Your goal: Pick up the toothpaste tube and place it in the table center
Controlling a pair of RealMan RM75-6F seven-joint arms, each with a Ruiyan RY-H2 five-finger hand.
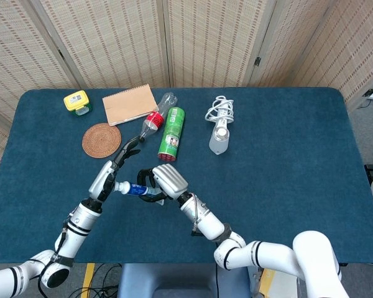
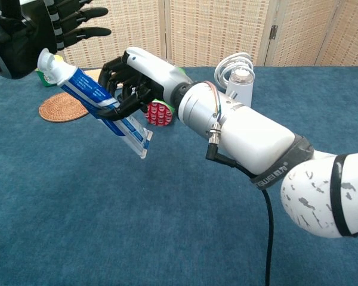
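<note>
The blue and white toothpaste tube [image 1: 132,189] hangs above the table, tilted, with its white cap to the left and its flat crimped end lower right. My right hand [image 1: 163,180] grips the tube [image 2: 89,90] round its middle, black fingers wrapped over it [image 2: 120,80]. My left hand [image 1: 114,169] sits just by the cap end with its fingers spread and extended; in the chest view the left hand [image 2: 25,37] is at the top left with the cap [image 2: 45,59] against its palm side, nothing closed on it.
Behind the hands lie a wicker coaster [image 1: 101,140], a tan notebook [image 1: 130,104], a clear bottle with a red label [image 1: 154,118], a green can [image 1: 173,133] and a yellow item [image 1: 76,101]. A white power strip with coiled cable [image 1: 219,123] lies further right on the blue table [image 1: 286,161].
</note>
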